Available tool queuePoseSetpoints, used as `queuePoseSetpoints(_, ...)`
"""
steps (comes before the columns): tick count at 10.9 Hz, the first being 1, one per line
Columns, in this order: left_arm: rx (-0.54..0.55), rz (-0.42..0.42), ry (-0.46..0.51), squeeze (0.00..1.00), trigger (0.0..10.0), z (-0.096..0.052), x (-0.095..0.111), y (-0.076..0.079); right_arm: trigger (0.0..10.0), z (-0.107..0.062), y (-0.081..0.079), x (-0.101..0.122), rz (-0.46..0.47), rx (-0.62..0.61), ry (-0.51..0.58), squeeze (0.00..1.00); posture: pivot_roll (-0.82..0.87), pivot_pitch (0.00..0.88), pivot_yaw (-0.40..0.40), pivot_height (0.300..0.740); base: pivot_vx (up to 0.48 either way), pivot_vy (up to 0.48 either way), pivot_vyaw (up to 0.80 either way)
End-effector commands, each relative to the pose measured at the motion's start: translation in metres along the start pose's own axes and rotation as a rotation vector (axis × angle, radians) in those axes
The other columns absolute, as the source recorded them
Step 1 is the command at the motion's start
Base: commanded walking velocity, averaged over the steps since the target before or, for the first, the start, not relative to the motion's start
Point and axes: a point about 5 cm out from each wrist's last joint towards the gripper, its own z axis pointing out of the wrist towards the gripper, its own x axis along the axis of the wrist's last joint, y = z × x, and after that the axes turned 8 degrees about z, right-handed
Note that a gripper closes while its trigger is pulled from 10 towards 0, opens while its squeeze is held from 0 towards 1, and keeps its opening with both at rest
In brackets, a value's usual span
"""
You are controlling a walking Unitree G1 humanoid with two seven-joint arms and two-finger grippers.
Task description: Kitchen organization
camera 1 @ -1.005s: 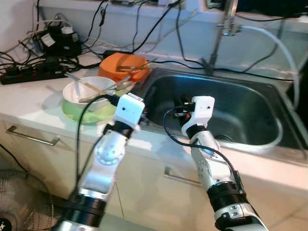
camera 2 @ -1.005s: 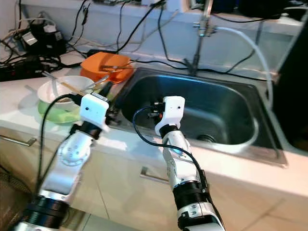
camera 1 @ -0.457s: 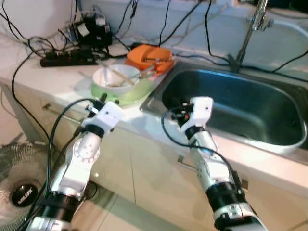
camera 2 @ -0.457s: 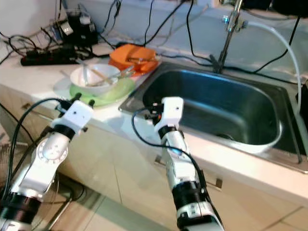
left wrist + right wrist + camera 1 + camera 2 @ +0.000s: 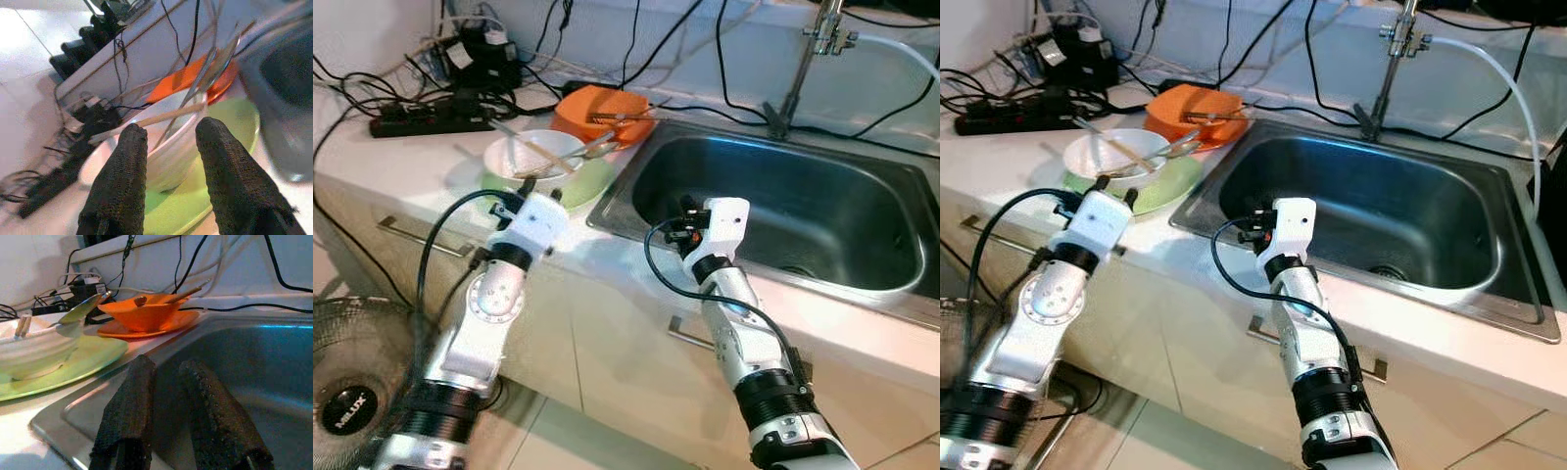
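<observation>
The left tool (image 5: 166, 161), its fingers spread and holding nothing, hovers at the worktop's (image 5: 411, 171) front edge, aimed at the white bowl (image 5: 530, 164) just beyond, probably lining up a grasp. The right tool (image 5: 168, 396), fingers narrowly apart, hangs over the sink's (image 5: 862, 211) near rim. Farther back, the orange bowl (image 5: 607, 110) sits by the sink's far-left corner.

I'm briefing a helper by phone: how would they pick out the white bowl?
Find the steel sink; on the counter to its left lie stacked dishes. The white bowl sits on a green plate, with chopsticks and a spoon inside. Its neighbour, further back, is orange.
</observation>
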Motion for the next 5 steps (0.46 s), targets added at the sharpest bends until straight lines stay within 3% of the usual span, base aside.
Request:
queuePoseSetpoints(1, 0.013, -0.039, 0.013, 0.00, 10.0, 0.000, 0.001, -0.002, 10.0, 0.002, 0.000, 0.003, 0.005, -0.002, 0.009, 0.00, 0.18, 0.006, -0.004, 0.740, 0.000, 0.000, 0.00)
queuePoseSetpoints(2, 0.016, -0.117, 0.071, 0.00, 10.0, 0.000, 0.013, 0.006, 10.0, 0.003, 0.000, 0.004, 0.010, -0.004, 0.016, 0.00, 0.18, 0.008, -0.005, 0.740, 0.000, 0.000, 0.00)
queuePoseSetpoints(4, 0.031, -0.196, 0.137, 0.00, 10.0, 0.000, 0.025, 0.011, 10.0, 0.004, 0.002, 0.009, 0.021, -0.015, 0.037, 0.00, 0.18, 0.014, -0.006, 0.740, 0.000, 0.000, 0.00)
queuePoseSetpoints(5, 0.022, -0.215, 0.154, 0.00, 10.0, 0.000, 0.028, 0.014, 10.0, 0.006, 0.000, 0.015, 0.025, -0.002, 0.062, 0.00, 0.18, 0.015, -0.006, 0.740, 0.000, 0.000, -0.54)
